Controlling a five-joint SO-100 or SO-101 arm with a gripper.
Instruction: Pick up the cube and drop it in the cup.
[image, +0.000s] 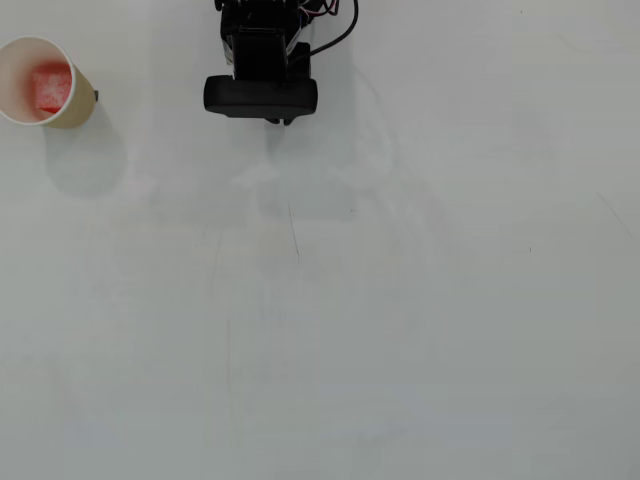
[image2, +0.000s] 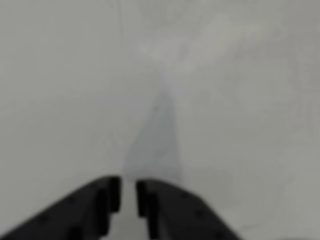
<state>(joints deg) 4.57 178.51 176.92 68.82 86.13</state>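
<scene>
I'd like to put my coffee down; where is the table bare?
Nearly everywhere: the table is bare below and right of the arm. Only the top left holds the cup with the cube inside.

In the overhead view the arm (image: 262, 60) is cut off by the top edge, and its black body hides the tool beneath it, so the jaws cannot be read there. Well to the tool's left, the cup (image: 78, 108) hides the lower part of the cube (image: 48, 86), whose faces are too washed out to read. The wrist view is blurred throughout; the tool (image2: 128, 196) is cropped by the bottom edge, only its tips showing.
</scene>
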